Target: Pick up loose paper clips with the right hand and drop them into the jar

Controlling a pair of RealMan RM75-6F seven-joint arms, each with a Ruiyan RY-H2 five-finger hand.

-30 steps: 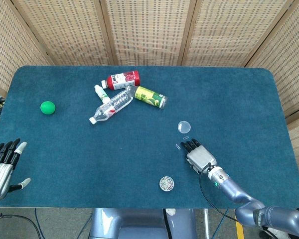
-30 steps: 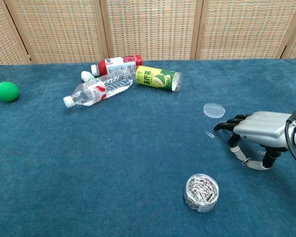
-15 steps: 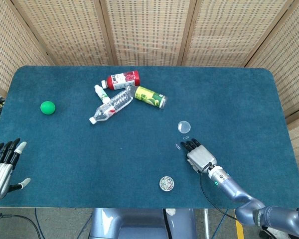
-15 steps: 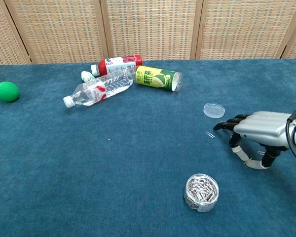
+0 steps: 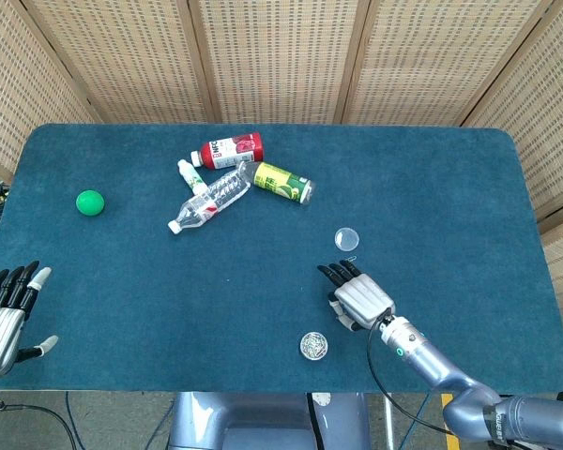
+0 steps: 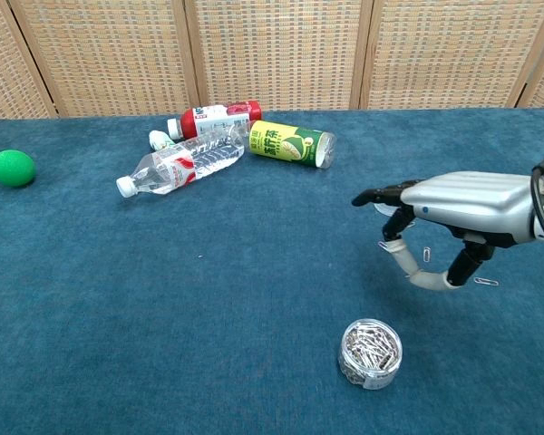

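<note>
at the far side of the blue surface (image 5: 450,206) lies a cluster: a red bottle (image 5: 232,149), a small white bottle (image 5: 190,175), a clear bottle (image 5: 209,200) and a yellow-green can (image 5: 283,182), all on their sides and touching or nearly so. a green ball (image 5: 90,202) sits well apart to the left. a clear lid (image 5: 346,238) lies flat beyond the right hand (image 5: 358,298). nothing stands between that hand and the jar (image 6: 371,352).

since the earlier frames the right hand has lifted off the surface and shifted left, toward the jar; it now partly covers the lid in the chest view. the left hand (image 5: 2,317) has stayed at the near left edge, fingers spread, holding nothing.

the right hand hovers palm down, and a paper clip (image 6: 426,255) hangs under it, seemingly pinched between thumb and a finger, though the contact is too small to be sure. another clip (image 6: 485,282) lies loose on the surface just right of the hand. the jar is a short clear pot, open, upright, near the front edge and packed with silver clips.
</note>
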